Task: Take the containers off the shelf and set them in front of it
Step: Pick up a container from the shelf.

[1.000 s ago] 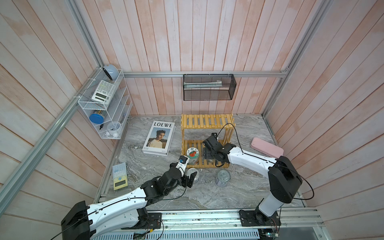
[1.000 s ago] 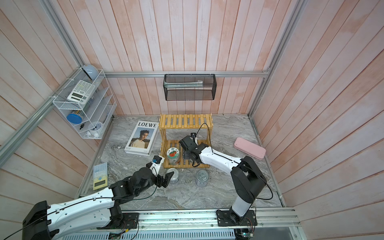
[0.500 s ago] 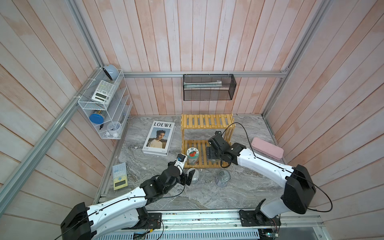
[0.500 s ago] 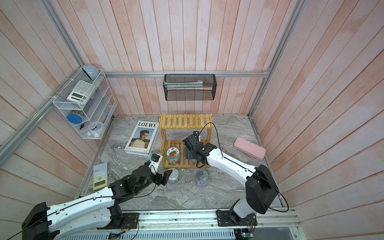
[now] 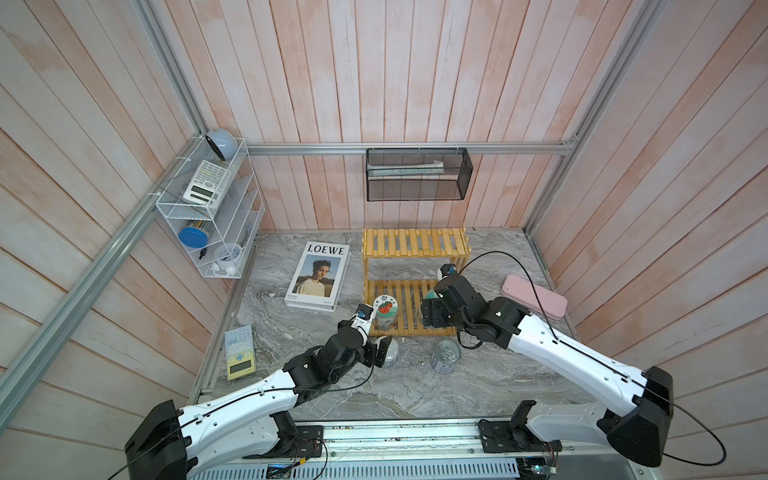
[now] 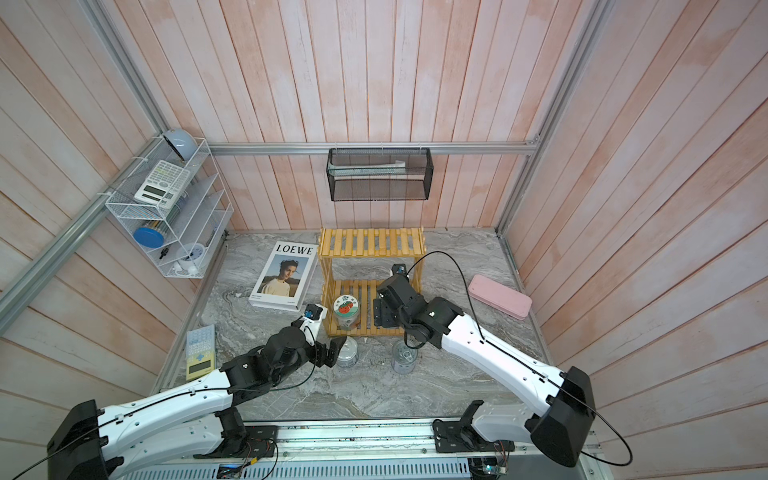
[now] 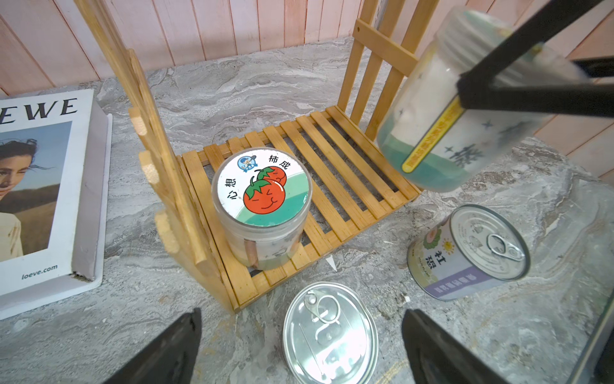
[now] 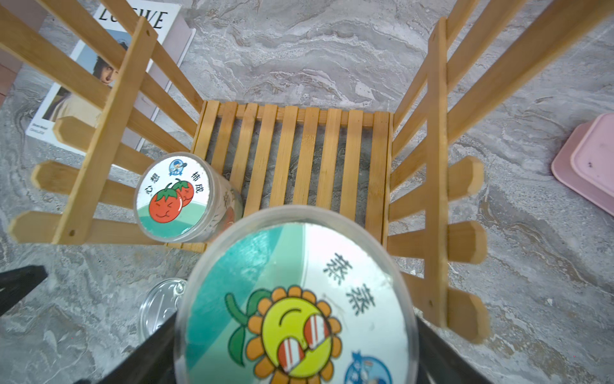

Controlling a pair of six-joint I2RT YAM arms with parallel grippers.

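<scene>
Right pincer (image 5: pixel 432 311), clamped on the clear sunflower-lidded jar (image 8: pixel 292 309), has drawn back from inside the yellow slatted wooden shelf (image 7: pixel 335 139). The jar hangs above the lower tier's front. Left pincer (image 7: pixel 301 312) gapes empty over the silver pull-tab tin can (image 7: pixel 329 332) on the grey marble table (image 7: pixel 232 83). Purple-labelled tin can (image 7: pixel 465 252) already down. Clear tomato-lidded jar (image 7: pixel 262 191) sits on the lower tier, judged last to move.

"LOEWE" on the magazine cover (image 5: pixel 318 276), "心想柿成" on the tomato-sticker jar lid (image 7: pixel 262 188)

a robot lab cell dressed as a home nook. pink plank walls (image 5: pixel 415 83) in an aluminium frame (image 5: pixel 407 148) box a marble counter (image 5: pixel 415 390); two arms (image 5: pixel 582 357) sit on a rail (image 5: pixel 395 436) at its front.
</scene>
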